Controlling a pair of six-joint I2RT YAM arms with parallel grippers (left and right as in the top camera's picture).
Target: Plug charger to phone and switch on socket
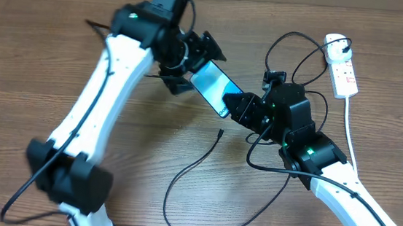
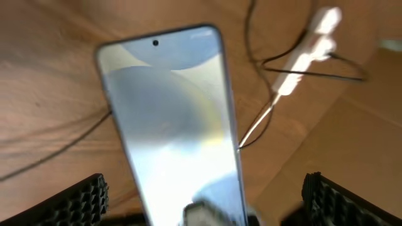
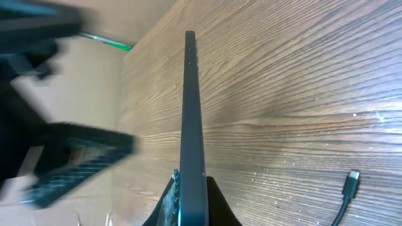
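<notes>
The phone [image 1: 210, 83] is a little toward 12 o'clock from the middle of the table [image 1: 38, 55]. Its bright screen faces up and its length runs from 10 o'clock to 4 o'clock.

The right gripper [image 1: 240, 105] is clamped on the phone's 4 o'clock end. In the right wrist view the phone [image 3: 191, 113] shows edge-on, pinched between the two fingers [image 3: 164, 204] at the bottom of the picture.

The left gripper [image 1: 194, 67] is at the phone's 10 o'clock end with its jaws spread wide. In the left wrist view the fingers [image 2: 85, 199] stand well apart on either side of the phone [image 2: 176, 125] and neither touches it.

The charger [image 1: 189, 170] lies loose on the table. Its connector tip [image 1: 219, 133] is near the phone on the 6 o'clock side and not joined to it. From there the thin black cable loops toward 6 o'clock.

The power strip [image 1: 343, 70] lies at 2 o'clock, well apart from the phone. Black cable reaches its 12 o'clock end, and its white cord [image 1: 349, 133] trails toward 5 o'clock.
</notes>
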